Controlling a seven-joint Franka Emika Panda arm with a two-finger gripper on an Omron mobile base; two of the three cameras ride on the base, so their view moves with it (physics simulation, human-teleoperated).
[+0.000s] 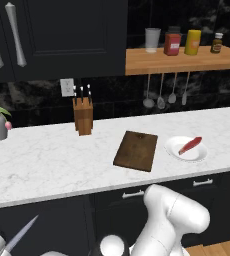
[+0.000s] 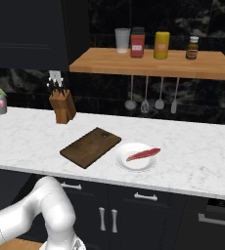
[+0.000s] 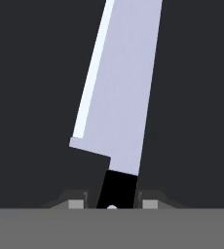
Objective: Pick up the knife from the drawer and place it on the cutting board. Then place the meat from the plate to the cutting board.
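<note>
Two steps make up this job, and the first is under way: the knife [image 3: 116, 92] is pinched by its black handle between the fingertips of the gripper [image 3: 113, 203], the silver blade running straight out ahead of the hand against a plain dark surface. In the left base view the blade tip pokes up at the lower left corner, well below the edge of the marble counter [image 1: 47, 160] and well apart from the cutting board [image 1: 136, 150].

That board lies bare on the counter, with the white plate [image 1: 173, 147] just to its right and the red meat [image 1: 190, 145] lying across the plate. A wooden knife block [image 1: 83, 116] stands further left, toward the wall.

By my reading, the next move calls for lifting the knife above counter height and swinging it right, over the counter edge, to the board. The blade should go down flat on the wood before the grip is let go. Only after that comes the meat, which sits untouched on its plate.
</note>
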